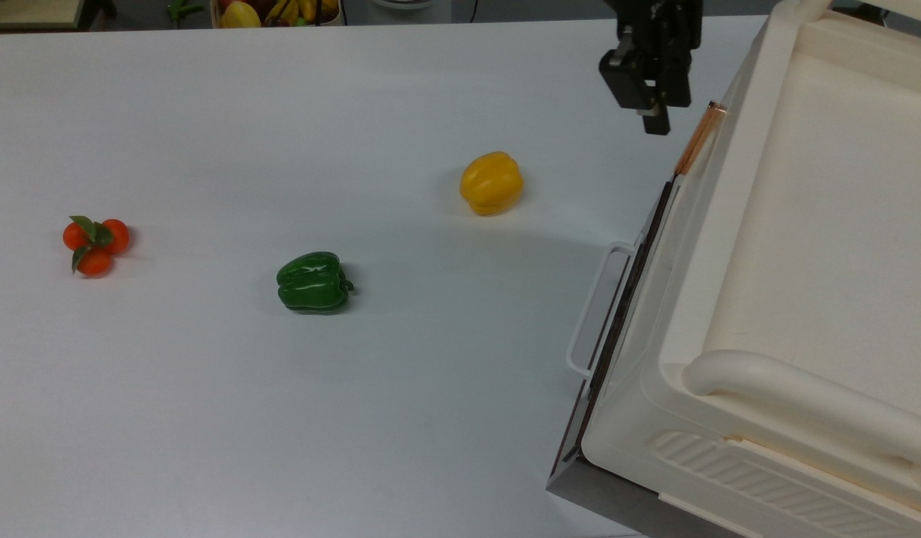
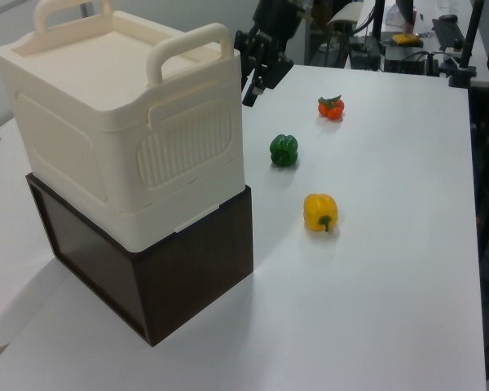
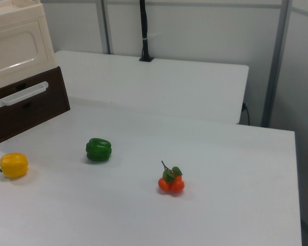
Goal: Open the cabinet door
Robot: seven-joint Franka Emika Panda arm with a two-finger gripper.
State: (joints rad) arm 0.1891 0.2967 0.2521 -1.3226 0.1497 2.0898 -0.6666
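White tabletop (image 1: 206, 418) is being crossed as the copper handle (image 1: 698, 139) is approached, at the cabinet door (image 3: 15, 43) on the top view's far right. The gripper (image 1: 652, 112) is coming up just beside it, pointing down, jaws apparently narrow. Next, the handle needs gripping.

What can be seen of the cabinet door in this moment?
The cabinet door is a cream panel that looks like plastic, with a recessed rectangular centre, as the right view shows. It stands upright and looks shut, flush with the cream cabinet's front, above the dark panel with the white loop handle. In the top view only its upper edge shows, with the thin copper-coloured bar handle along it. The gripper hangs just to the top view's left of that handle, with no visible contact. Nothing else touches the door.
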